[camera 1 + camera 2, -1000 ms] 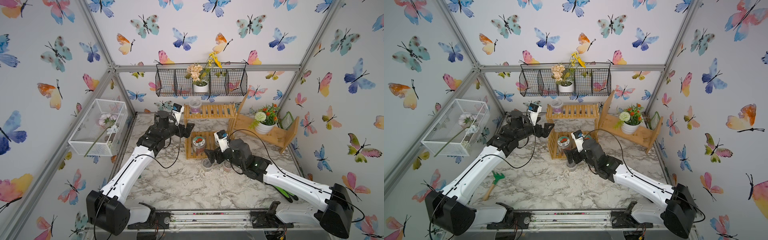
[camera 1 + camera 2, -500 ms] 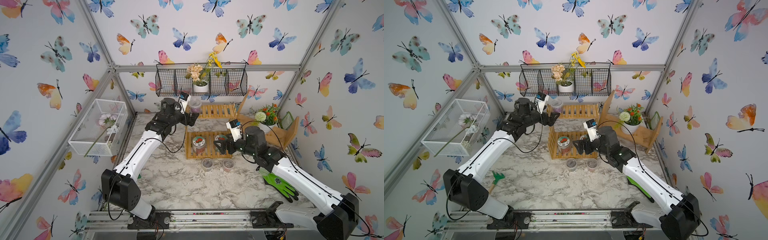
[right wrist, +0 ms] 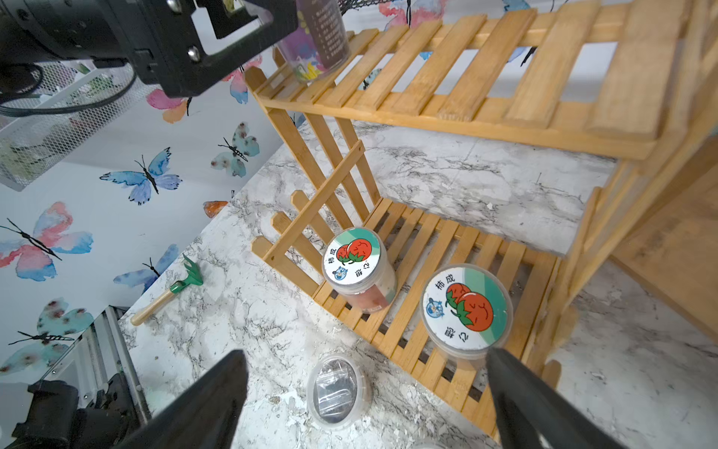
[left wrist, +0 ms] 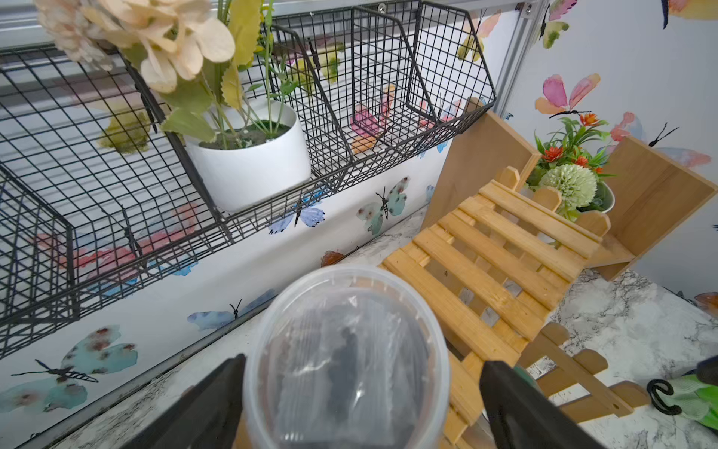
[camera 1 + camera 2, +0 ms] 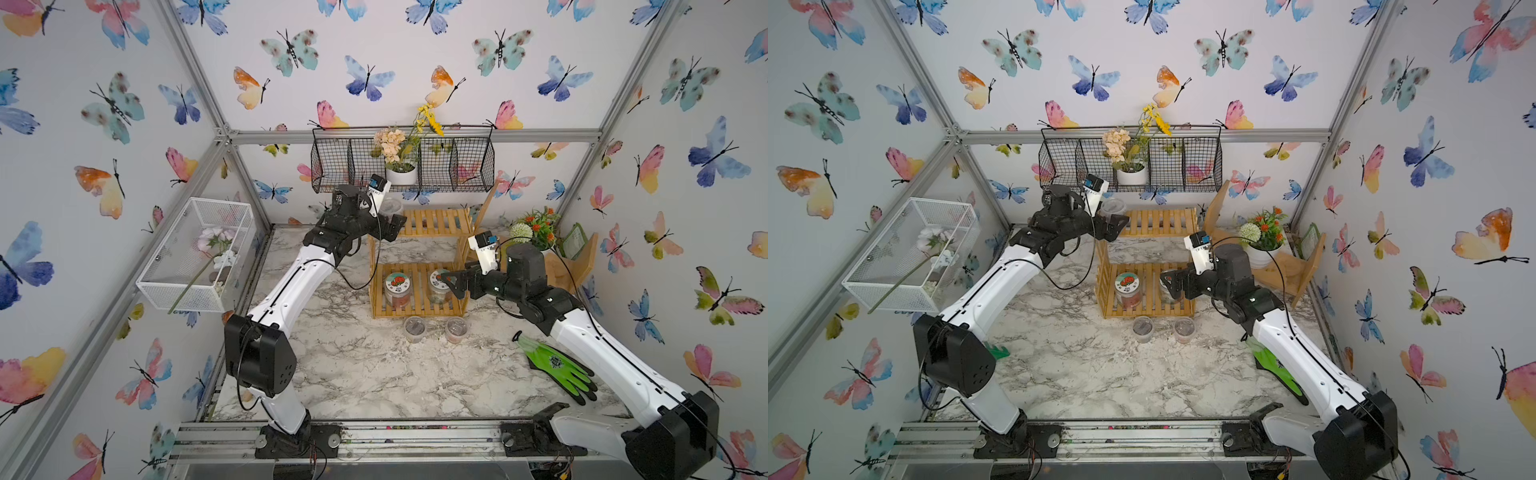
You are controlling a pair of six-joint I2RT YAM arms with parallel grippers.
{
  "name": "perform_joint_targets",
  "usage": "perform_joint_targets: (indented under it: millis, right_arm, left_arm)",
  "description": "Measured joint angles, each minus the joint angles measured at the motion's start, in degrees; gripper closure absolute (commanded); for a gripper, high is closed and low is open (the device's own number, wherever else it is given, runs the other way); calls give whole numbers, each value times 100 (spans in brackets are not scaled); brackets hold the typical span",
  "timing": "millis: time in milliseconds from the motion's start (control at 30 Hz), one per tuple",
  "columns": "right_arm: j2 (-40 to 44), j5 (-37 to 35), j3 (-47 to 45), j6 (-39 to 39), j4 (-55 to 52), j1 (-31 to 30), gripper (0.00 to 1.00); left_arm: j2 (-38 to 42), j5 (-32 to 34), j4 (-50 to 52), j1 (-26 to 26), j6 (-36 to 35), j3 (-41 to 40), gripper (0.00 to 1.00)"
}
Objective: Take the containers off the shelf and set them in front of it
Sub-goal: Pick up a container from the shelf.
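The shelf [image 5: 436, 222] is a two-tier slatted wooden rack at the back of the table. One small clear cup [image 4: 345, 361] stands at the left end of its top tier. My left gripper [image 4: 361, 396] is open with a finger on either side of that cup. Two lidded jars [image 5: 397, 286] [image 3: 466, 311] stand on the lower tier. My right gripper [image 3: 365, 388] is open, hovering by the right jar, with one finger [image 3: 516, 396] close to it. Two more cups [image 5: 414, 328] [image 5: 455, 328] sit on the table in front of the shelf.
A green glove [image 5: 557, 365] lies under the right arm. A small green rake [image 3: 171, 291] lies left of the shelf. A plank shelf with a flower pot [image 5: 536, 232] stands to the right, a black wire basket [image 5: 403, 166] hangs above, and a white mesh box [image 5: 195, 253] hangs on the left wall.
The left arm moved level to the shelf's top tier and now straddles the cup. The right arm pulled back from the two front cups and lifted to the right jar.
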State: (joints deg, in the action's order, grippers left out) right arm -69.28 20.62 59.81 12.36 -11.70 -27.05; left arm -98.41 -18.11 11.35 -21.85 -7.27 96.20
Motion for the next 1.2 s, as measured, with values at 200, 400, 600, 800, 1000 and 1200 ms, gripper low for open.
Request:
perform_joint_targets:
  millis: [200,400,600,800,1000,1200]
  right_arm:
    - [-94,107,26,0,-2,90,2]
    - [-114,155,48,0,-2,122,2]
    - [-114,168,48,0,-2,133,2]
    - [-114,168,48,2,-2,160,2]
    - [-111,168,48,4,-2,162,2]
    - [-111,168,48,4,-2,162,2]
  left_arm:
    - [-144,-9,-7,0,0,188,1]
    - [-234,-9,-55,0,2,269,4]
    - [-341,-13,-109,0,59,269,17]
    - [-354,-13,-247,0,105,269,26]
    - [-354,-13,-286,0,109,267,33]
    - [-350,-13,-302,0,105,251,35]
